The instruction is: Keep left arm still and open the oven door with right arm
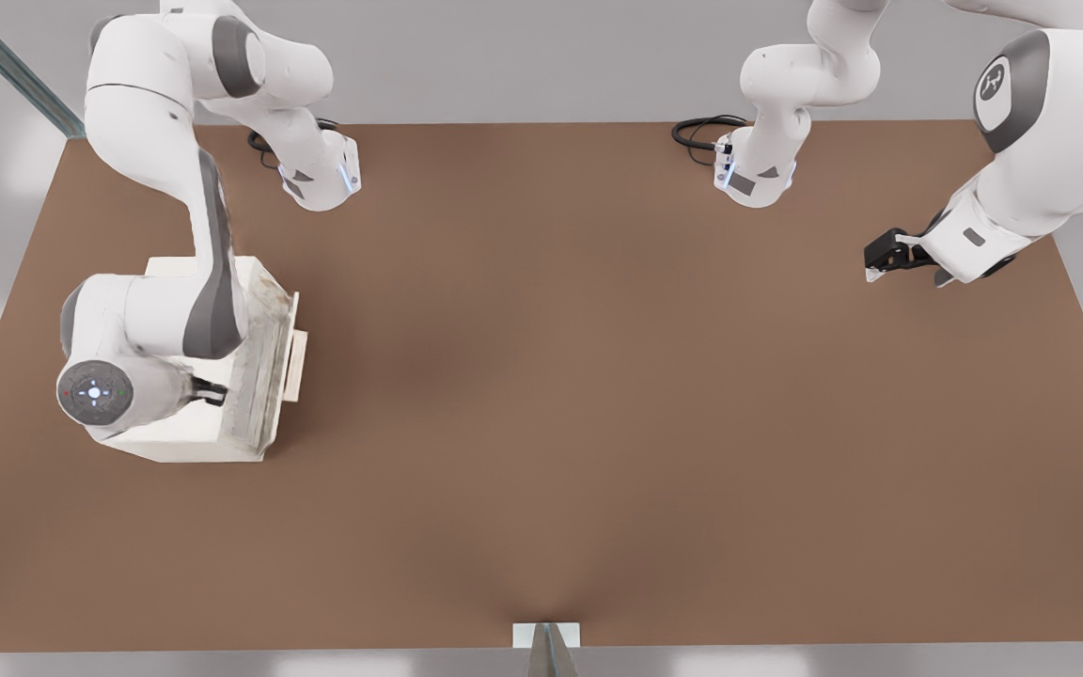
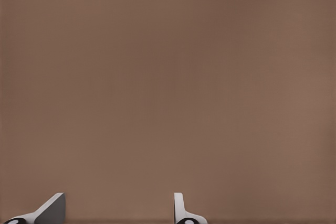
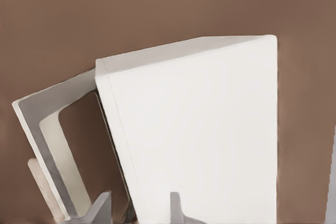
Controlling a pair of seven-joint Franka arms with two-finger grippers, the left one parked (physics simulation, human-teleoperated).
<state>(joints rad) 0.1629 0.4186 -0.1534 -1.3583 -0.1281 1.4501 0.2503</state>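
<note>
Brown matte tabletop [image 1: 598, 395], wide, w/ soft darker shading toward near edge. Pale grey floor [image 1: 523, 75] beyond far edge. Metal strut [image 1: 10, 66] at the front view's upper left. Light even, diffuse.

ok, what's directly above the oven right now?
The right arm reaches over the oven, its gripper just above the top near the door, which hangs partly open. The arm covers much of the top.
</note>
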